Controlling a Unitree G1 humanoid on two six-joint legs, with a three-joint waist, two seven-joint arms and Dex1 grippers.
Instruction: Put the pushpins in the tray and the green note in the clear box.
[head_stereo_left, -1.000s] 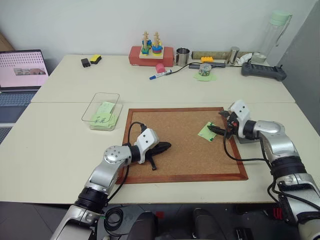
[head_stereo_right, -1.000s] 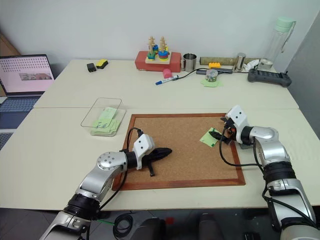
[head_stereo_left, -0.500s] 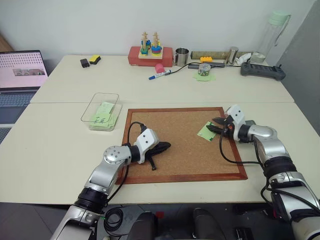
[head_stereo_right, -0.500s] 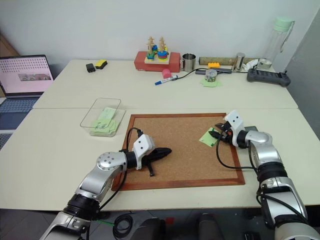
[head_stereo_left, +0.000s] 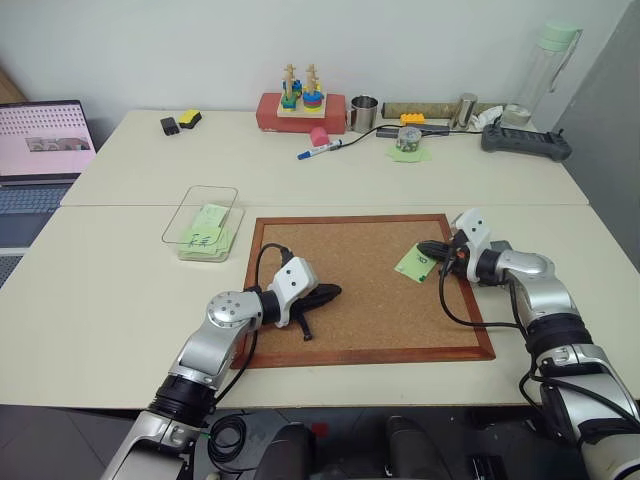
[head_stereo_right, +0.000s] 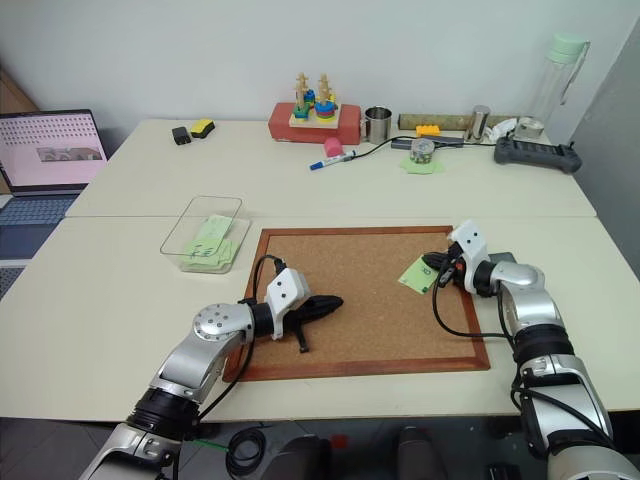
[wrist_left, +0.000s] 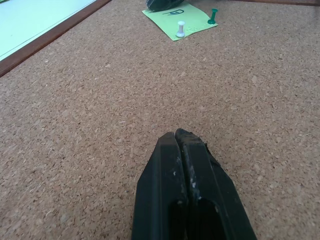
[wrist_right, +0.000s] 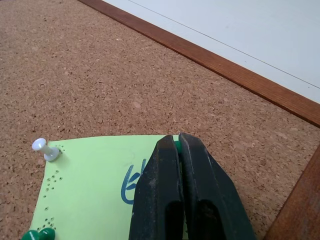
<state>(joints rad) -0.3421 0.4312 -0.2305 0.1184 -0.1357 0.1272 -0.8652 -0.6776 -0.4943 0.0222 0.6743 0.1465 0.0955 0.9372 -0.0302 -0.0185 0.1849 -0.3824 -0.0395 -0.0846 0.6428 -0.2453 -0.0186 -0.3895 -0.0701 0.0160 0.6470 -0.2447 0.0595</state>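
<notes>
Nearest you, your left gripper (head_stereo_left: 328, 292) rests with its fingers pressed together, empty, on the corkboard (head_stereo_left: 360, 330) near its front left corner. Toward the board's right edge your right gripper (wrist_right: 178, 141) is clamped shut on a green pushpin (wrist_right: 176, 145) at the green note (head_stereo_left: 413, 264), which lies flat on the cork. A white pushpin (wrist_right: 44, 149) stands in one corner of the note and another green pushpin (wrist_right: 36, 234) in the next. Past the board's far left corner, the clear box (head_stereo_left: 203, 222) sits on the tabletop (head_stereo_left: 110, 270) with scribbled green notes (head_stereo_left: 206, 232) inside. Along the far edge stand a red block (head_stereo_left: 302, 111) with stacking toys, a metal cup (head_stereo_left: 365, 112) and a clear bottle (head_stereo_left: 540, 72); a laptop (head_stereo_left: 42, 140) sits off the left edge.
</notes>
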